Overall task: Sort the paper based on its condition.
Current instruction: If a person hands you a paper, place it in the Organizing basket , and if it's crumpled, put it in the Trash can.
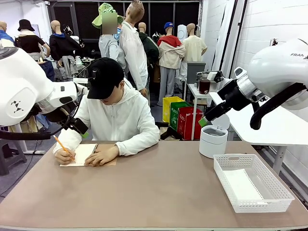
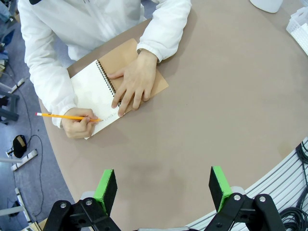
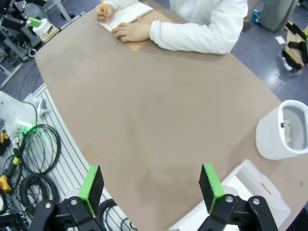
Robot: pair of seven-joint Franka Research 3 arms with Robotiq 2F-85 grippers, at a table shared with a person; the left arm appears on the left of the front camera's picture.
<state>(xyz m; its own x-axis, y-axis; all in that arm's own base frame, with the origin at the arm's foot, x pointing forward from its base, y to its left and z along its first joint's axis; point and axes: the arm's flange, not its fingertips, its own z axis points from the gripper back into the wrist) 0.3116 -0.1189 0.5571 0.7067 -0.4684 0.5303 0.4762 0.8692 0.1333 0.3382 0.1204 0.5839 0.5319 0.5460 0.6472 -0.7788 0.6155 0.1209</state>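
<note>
A person at the far side writes with an orange pencil [image 2: 67, 116] on the white page of a spiral notebook [image 1: 82, 155] [image 2: 94, 94] [image 3: 126, 13], the other hand flat on it. A flat white sheet that looks like paper [image 1: 242, 185] lies in the white basket [image 1: 274, 195]. My left gripper [image 1: 79, 127] [image 2: 163, 190] hangs open above the table's left side, near the person's writing arm, with nothing between its green pads. My right gripper [image 1: 206, 119] [image 3: 151, 185] is open and empty, raised above the white bin [image 1: 213, 141].
The round white bin [image 3: 281, 132] stands at the right rear with a small scrap inside. The basket [image 3: 250, 180] sits near the right front edge. Cables [image 3: 29, 154] lie off the table's near edge. Bare brown tabletop [image 1: 154, 187] spans the middle.
</note>
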